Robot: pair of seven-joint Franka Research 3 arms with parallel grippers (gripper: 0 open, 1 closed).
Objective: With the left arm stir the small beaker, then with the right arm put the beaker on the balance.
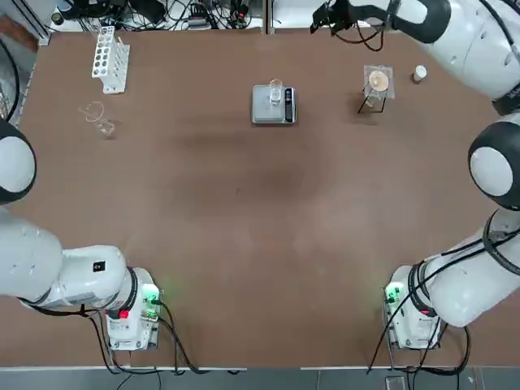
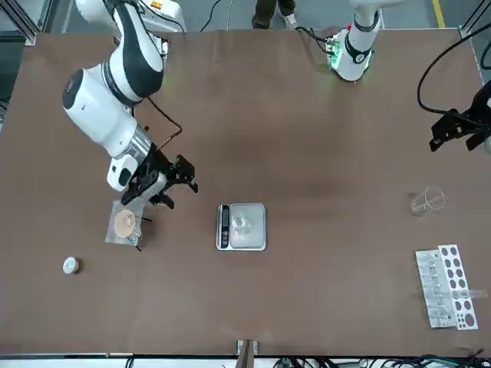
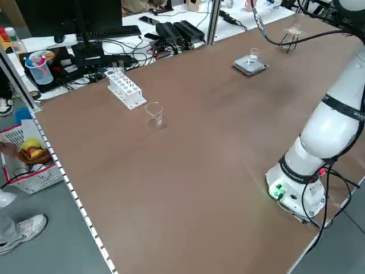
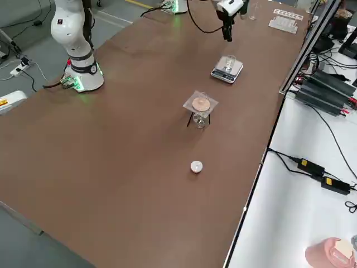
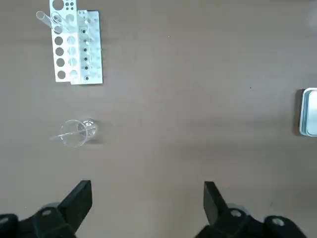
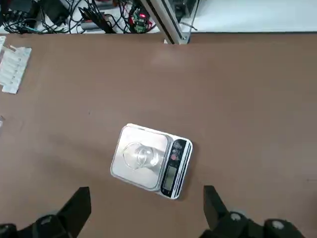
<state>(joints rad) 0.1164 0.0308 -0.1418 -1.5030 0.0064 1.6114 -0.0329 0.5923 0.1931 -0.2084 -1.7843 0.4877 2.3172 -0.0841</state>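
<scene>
Glass on steel: your small beaker (image 6: 142, 155) stands upright on the silvery plate of the balance (image 6: 150, 162), a little toward the plate's far edge in the top view, with the dark control strip along the side nearer the right arm. Whether it holds any liquid you cannot tell from these views; it looks clear.

Read the top view as a clock, with twelve at the table's far edge. The balance sits just off centre toward twelve. At about two o'clock from it, near the far edge, you have a clear square sheet carrying a round tan patch (image 4: 200, 104), resting on a small dark-legged stand with what looks like a glass vessel under it. Further out at two o'clock lies a small white round cap or jar (image 4: 196, 166), alone on the table (image 1: 244, 244).

At ten o'clock stands the white test tube rack (image 5: 77, 45), with at least one clear tube leaning out of a far hole. Just nearer the robot than the rack is the larger glass beaker (image 5: 77, 133), upright, with a thin clear rod lying across its rim.

Your right gripper (image 6: 143, 210) hangs in the air above the table, to the robot's right of the balance and clear of it, fingers spread wide and holding nothing. Your left gripper (image 5: 147, 203) hovers high over the left part of the table, fingers likewise spread and empty.
</scene>
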